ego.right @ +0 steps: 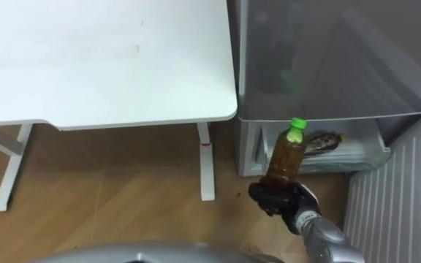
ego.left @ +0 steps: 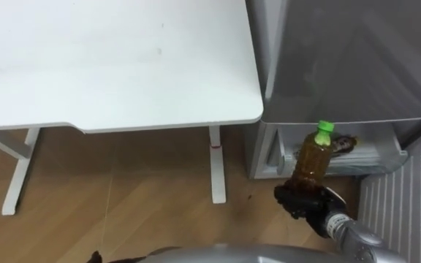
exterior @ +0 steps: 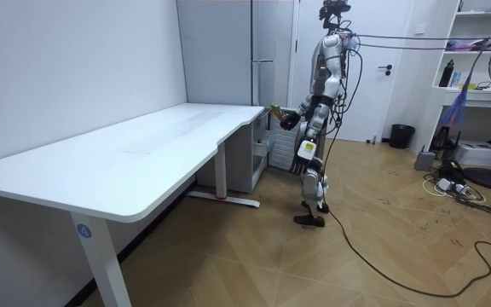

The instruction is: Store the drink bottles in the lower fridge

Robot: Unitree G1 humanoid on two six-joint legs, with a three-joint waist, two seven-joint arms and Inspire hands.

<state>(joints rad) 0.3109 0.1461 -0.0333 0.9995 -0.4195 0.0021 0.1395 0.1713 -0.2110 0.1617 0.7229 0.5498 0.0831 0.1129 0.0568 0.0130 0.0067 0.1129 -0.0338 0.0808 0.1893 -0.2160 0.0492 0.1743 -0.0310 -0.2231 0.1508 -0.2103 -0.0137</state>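
Right hand is closed around the base of an upright bottle of brown drink with a green cap, holding it just in front of the fridge, at its open lower compartment. A second bottle is lying on its side inside that compartment. The lower door is standing open beside the hand. A white table is abutting the fridge's other side. Left hand is showing at the frame's lower edge, below the table. The robot is standing upright facing the fridge.
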